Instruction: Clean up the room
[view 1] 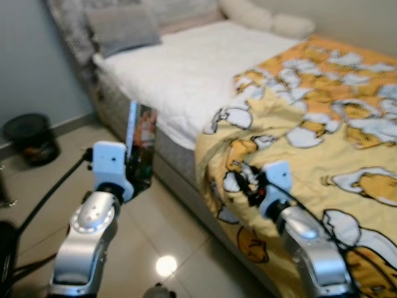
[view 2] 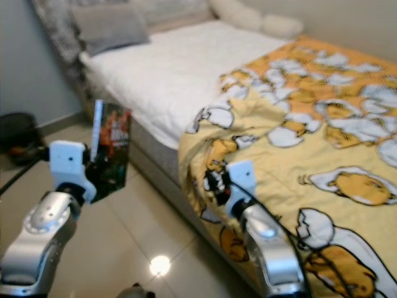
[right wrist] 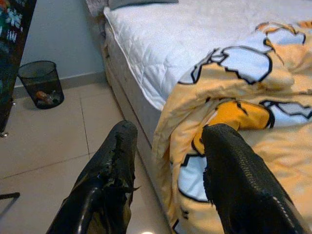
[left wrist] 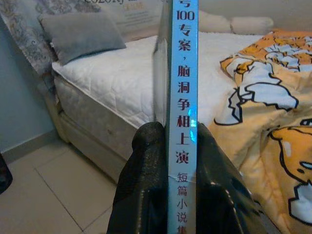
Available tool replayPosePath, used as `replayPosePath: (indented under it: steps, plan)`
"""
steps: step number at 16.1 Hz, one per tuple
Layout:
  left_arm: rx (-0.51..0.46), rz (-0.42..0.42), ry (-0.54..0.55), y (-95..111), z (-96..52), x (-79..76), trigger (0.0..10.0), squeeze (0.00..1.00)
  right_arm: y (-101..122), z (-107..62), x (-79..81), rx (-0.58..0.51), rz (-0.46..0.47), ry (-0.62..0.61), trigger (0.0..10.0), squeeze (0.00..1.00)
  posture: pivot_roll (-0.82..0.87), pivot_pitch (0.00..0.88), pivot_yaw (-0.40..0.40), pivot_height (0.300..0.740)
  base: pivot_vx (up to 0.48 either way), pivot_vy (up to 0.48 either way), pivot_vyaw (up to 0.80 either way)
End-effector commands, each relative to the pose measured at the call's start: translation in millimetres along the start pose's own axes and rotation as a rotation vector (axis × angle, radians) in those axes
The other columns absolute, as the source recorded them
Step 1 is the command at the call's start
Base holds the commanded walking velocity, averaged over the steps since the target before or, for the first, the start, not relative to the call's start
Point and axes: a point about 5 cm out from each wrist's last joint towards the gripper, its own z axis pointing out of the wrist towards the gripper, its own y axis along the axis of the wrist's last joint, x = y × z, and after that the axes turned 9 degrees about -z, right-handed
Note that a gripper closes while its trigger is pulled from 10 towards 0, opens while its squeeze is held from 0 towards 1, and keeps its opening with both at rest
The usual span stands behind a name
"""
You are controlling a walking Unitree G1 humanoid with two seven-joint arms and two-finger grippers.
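The left pincer (left wrist: 180, 146) is clamping a book (view 1: 139, 146) by its blue spine and holding it upright above the tiled floor (view 1: 173, 223), just beside the bed (view 1: 180, 68). The right pincer (right wrist: 168, 146) is hanging with its fingers spread apart and gripping nothing, right at the hanging edge of the yellow cartoon blanket (view 1: 322, 136) that is covering the near part of the bed. A grey pillow (view 1: 121, 28) is lying at the head of the white mattress. A black wastebasket (right wrist: 41, 83) is standing on the floor by the wall.
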Motion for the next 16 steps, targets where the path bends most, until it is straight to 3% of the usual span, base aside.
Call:
replayPosePath:
  steps: [1, 7, 11, 16]
  plan:
    - [-0.05, 0.004, -0.028, 9.8, -0.5, -7.2, 10.0, 0.0, 1.4, -0.7, -6.2, -0.003, -0.004, -0.017, 10.0, 0.0, 0.04, 0.0, 0.017, 0.74, 0.39, 0.0, 0.0]
    - [-0.034, 0.003, -0.032, 6.6, -4.0, -7.0, 10.0, 0.0, 1.7, 0.4, 1.4, -0.014, -0.047, 0.043, 10.0, 0.0, 0.05, 0.0, 0.023, 0.74, 0.402, 0.0, 0.0]
    - [-0.03, 0.005, -0.027, 6.4, -4.6, -6.5, 10.0, 0.0, 2.7, 4.1, 0.9, -0.016, -0.04, 0.036, 10.0, 0.0, 0.06, 0.0, 0.013, 0.74, 0.415, 0.0, 0.7]
    - [-0.034, 0.005, -0.017, 6.9, -5.0, -6.6, 10.0, 0.0, 3.3, 5.4, -2.5, -0.018, -0.046, 0.034, 10.0, 0.0, 0.07, 0.0, 0.007, 0.74, 0.425, 0.0, 0.0]
